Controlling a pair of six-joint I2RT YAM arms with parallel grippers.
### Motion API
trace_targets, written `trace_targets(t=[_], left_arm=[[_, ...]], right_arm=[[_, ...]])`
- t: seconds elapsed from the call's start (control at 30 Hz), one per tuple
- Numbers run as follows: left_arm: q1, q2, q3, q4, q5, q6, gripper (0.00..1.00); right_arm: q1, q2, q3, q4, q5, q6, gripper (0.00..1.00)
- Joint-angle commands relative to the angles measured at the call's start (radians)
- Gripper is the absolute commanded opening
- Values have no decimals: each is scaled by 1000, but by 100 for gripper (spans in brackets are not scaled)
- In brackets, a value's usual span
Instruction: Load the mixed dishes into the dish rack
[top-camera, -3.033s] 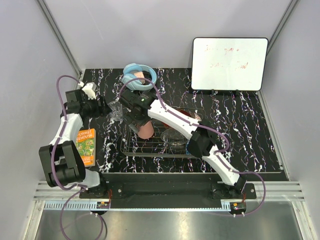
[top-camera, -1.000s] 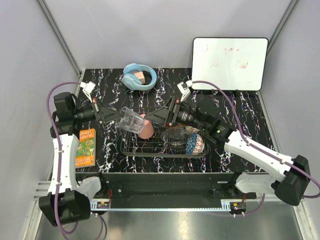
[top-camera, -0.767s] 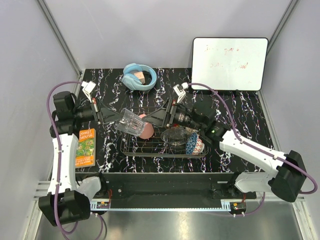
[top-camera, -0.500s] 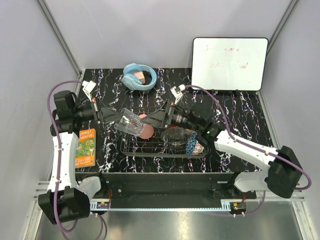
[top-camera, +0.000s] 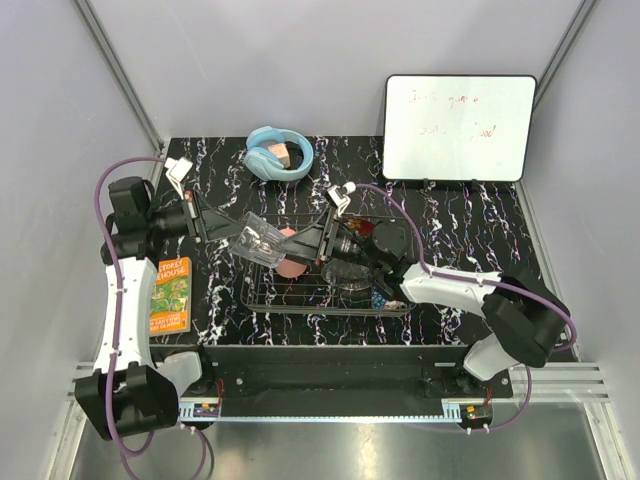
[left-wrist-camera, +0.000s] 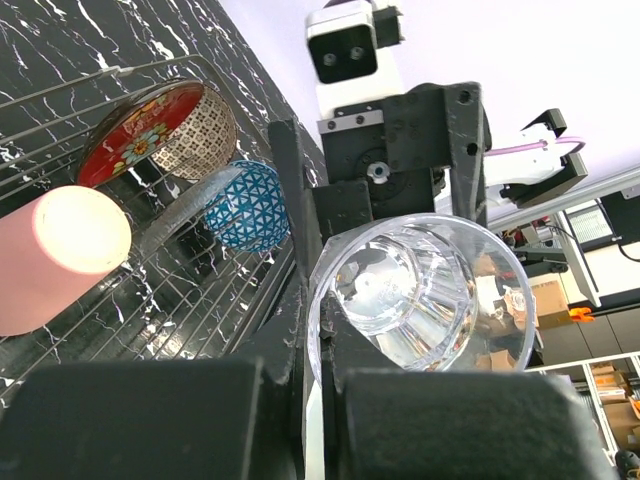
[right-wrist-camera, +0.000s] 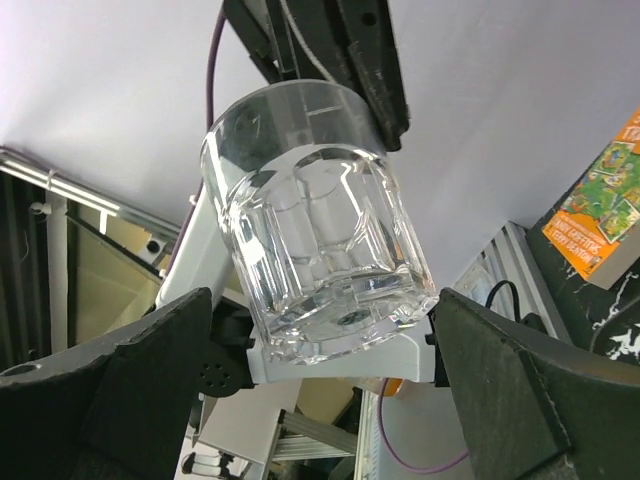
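My left gripper (top-camera: 237, 231) is shut on the rim of the small clear glass tumbler (top-camera: 259, 241), holding it tilted in the air over the left end of the dish rack (top-camera: 322, 310). In the left wrist view the rim sits pinched between my fingers (left-wrist-camera: 290, 330), the tumbler (left-wrist-camera: 415, 300) opening toward the camera. My right gripper (top-camera: 303, 243) is open, its fingers (right-wrist-camera: 120, 370) straddling the tumbler's base (right-wrist-camera: 315, 230) without touching. In the rack are the pink cup (left-wrist-camera: 55, 255), red dish (left-wrist-camera: 140, 135), beige bowl (left-wrist-camera: 208, 128), blue bowl (left-wrist-camera: 245, 205) and glass bowl (top-camera: 346, 272).
Light blue headphones (top-camera: 278, 153) lie at the back of the table. The whiteboard (top-camera: 458, 127) leans at the back right. An orange book (top-camera: 172, 293) lies left of the rack, under my left arm.
My right gripper has risen and turned until its open fingers flank the tumbler's base. The left gripper has closed on the tumbler and lifted it.
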Motion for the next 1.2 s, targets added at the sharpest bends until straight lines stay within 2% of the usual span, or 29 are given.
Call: trace_targets(t=[0.0, 0.17, 0.33, 0.43, 0.47, 0.6, 0.63, 0.67, 0.7, 0.73, 0.83, 0.87, 0.93, 1.0, 1.03, 1.1, 1.13, 1.17], left_arm=[[-13, 2, 39, 31, 10, -3, 0], [-14, 7, 36, 46, -3, -6, 0], [-16, 4, 19, 57, -16, -8, 0], [-16, 2, 1, 65, -16, -5, 0], [-16, 2, -4, 65, -15, -5, 0], [-16, -16, -44, 68, -12, 0, 0], [-14, -18, -53, 69, -12, 3, 2], [-14, -19, -59, 69, -12, 4, 12], [-13, -22, -73, 62, -27, 10, 31], [-8, -25, -75, 48, -39, 42, 50], [18, -36, -62, -12, -75, 95, 75], [31, -36, -55, -30, -76, 101, 99], [68, -31, -27, -56, -73, 116, 99], [102, -22, 3, -65, -67, 115, 99], [120, -16, 14, -75, -75, 103, 99], [174, 2, 42, -101, -73, 139, 99], [188, 5, 48, -136, -82, 157, 99], [203, 10, 53, -156, -101, 180, 99]], right_arm=[[27, 19, 51, 116, -10, 2, 100], [35, 87, 77, 197, -23, 75, 99], [37, 108, 99, 212, -34, 90, 89], [35, 101, 110, 194, -42, 75, 73], [35, 87, 111, 185, -42, 65, 59], [21, 18, 94, 87, -40, 3, 25], [18, 0, 90, 30, -39, -34, 25], [11, -42, 84, 4, -34, -59, 25], [8, -68, 82, -31, -28, -92, 25], [8, -94, 83, -139, -20, -167, 24], [8, -194, 99, -343, 16, -311, 19], [9, -236, 103, -396, 29, -344, 18], [9, -279, 134, -561, 56, -436, 19], [8, -292, 187, -681, 69, -497, 25], [8, -294, 215, -850, 79, -569, 26], [8, -280, 289, -1006, 122, -634, 24], [11, -274, 307, -1151, 142, -683, 23], [12, -261, 323, -1206, 159, -704, 20]])
